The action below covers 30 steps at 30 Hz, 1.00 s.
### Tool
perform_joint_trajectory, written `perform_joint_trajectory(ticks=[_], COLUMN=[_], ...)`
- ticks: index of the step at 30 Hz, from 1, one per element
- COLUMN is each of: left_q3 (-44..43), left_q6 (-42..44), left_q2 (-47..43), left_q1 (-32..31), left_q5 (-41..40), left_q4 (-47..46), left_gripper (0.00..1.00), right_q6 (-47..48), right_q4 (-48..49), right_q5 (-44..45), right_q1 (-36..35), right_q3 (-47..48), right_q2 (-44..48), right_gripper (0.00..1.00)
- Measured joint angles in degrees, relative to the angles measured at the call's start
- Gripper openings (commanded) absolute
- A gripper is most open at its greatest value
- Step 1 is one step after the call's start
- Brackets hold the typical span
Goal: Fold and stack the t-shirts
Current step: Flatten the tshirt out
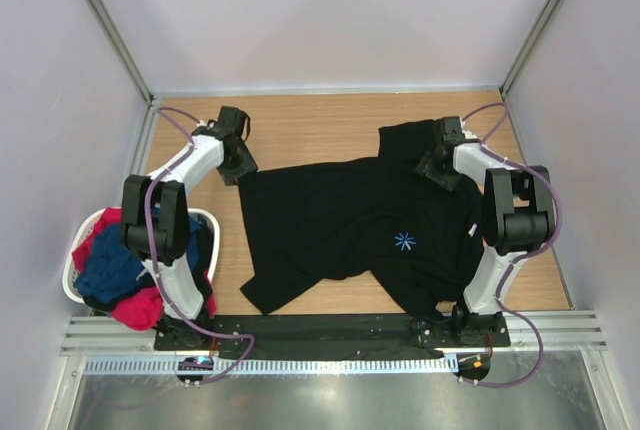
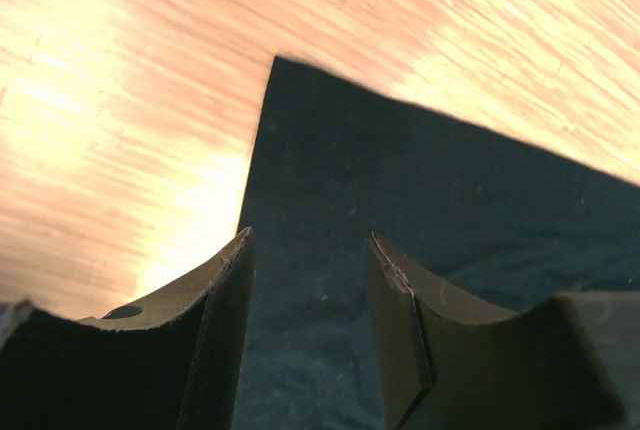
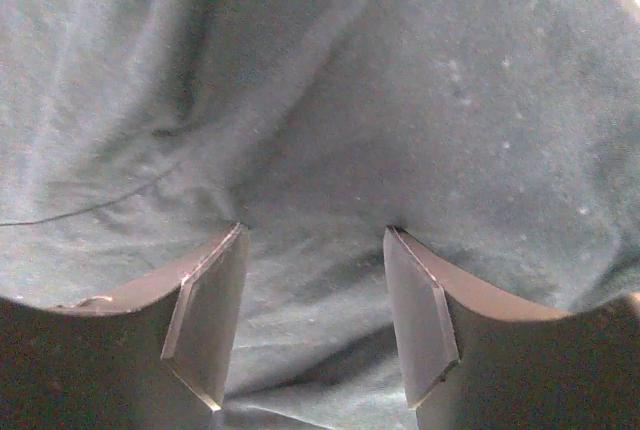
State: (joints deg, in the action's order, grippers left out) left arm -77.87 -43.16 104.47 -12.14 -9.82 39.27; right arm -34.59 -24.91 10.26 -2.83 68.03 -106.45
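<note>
Here, pale wooden desk (image 1: pixel 320 120) between white walls (image 1: pixel 320 10); black t-shirt (image 1: pixel 330 230) spread out mid-desk. Left hand (image 2: pixel 308 245) and right hand (image 3: pixel 312 235) over its far corners, fingers apart. Navy t-shirt (image 1: pixel 110 265), red-pink t-shirt (image 1: pixel 100 230) heaped in basket (image 1: pixel 72 285), left.

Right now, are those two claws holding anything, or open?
Left gripper: open, empty, above a corner of the black t-shirt.
Right gripper: open, empty, above the same shirt.

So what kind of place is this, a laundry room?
Likely a robot test cell: left arm and right arm bolted to a wooden table, blank white walls around, black t-shirt spread out, laundry basket alongside.
</note>
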Motion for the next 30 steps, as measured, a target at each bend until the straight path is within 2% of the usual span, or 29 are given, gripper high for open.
perform_joint_trajectory(ticks=[7, 10, 13, 15, 18, 19, 22, 25, 30], left_q3=[-1.75, -3.08, -5.29, -7.04, -9.11, -9.81, -11.93, -14.62, -17.20], left_q6=[-0.22, -0.09, 0.68, 1.66, 2.93, 3.30, 4.39, 4.90, 4.85], left_q2=[2.86, 3.65, 4.98, 6.08, 7.17, 7.48, 8.39, 10.21, 13.68], left_q1=[0.59, 0.59, 0.61, 0.59, 0.59, 0.59, 0.59, 0.59, 0.63], left_q5=[2.03, 3.41, 5.97, 7.69, 9.42, 9.79, 10.08, 8.70, 5.22], left_q4=[0.37, 0.83, 1.25, 1.27, 1.62, 1.62, 1.79, 2.14, 3.06], left_gripper=[0.49, 0.49, 0.48, 0.49, 0.48, 0.48, 0.47, 0.46, 0.46], right_q6=[-1.55, -3.28, -3.91, -3.80, -2.25, -1.29, 0.50, 1.81, 3.15], right_q4=[-1.88, -7.54, -15.43, -21.79, -28.46, -27.71, -25.18, -23.80, -23.52], right_q5=[2.16, 1.68, 0.83, 0.50, 0.09, 0.04, -0.02, -0.68, -2.14], right_q1=[0.02, 0.33, 0.44, 0.55, 0.57, 0.59, 0.59, 0.70, 0.96], right_q3=[-4.63, -8.48, -7.61, -1.64, 18.14, 27.26, 41.42, 46.58, 46.93], right_q2=[4.00, 7.87, 9.46, 8.66, 3.50, 0.87, -2.97, -4.96, -10.08], right_gripper=[0.63, 0.65, 0.71, 0.74, 0.77, 0.77, 0.77, 0.77, 0.77])
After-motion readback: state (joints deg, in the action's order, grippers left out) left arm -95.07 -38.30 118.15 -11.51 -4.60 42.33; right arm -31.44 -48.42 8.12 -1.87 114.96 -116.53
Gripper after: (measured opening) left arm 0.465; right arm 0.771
